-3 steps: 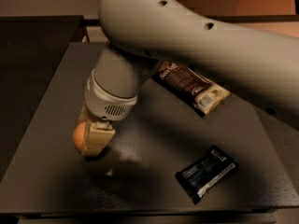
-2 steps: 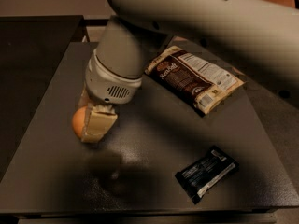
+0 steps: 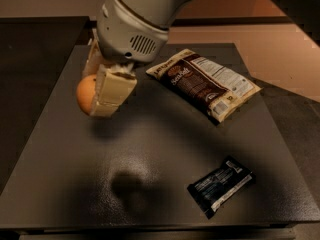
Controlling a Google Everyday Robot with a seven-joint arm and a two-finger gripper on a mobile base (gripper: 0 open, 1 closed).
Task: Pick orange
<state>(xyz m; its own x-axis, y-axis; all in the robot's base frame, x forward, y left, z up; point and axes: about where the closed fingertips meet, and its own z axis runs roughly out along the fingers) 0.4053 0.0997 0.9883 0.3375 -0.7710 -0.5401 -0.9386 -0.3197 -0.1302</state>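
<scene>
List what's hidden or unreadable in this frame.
Camera view:
- orange: its right part is covered by the near jaw, and no stem side shows.
- gripper, above the left side of the table and shut on the orange: the far jaw is mostly behind the arm and the fruit.
- arm: cut off by the top edge.
- snack bag and black wrapper: print too small to read.

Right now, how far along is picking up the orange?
Grasp looks done: the end effector is shut on the orange. In hand: it holds the fruit above the table, with the shadow cast apart below. Left: little, perhaps raising it further.
</scene>
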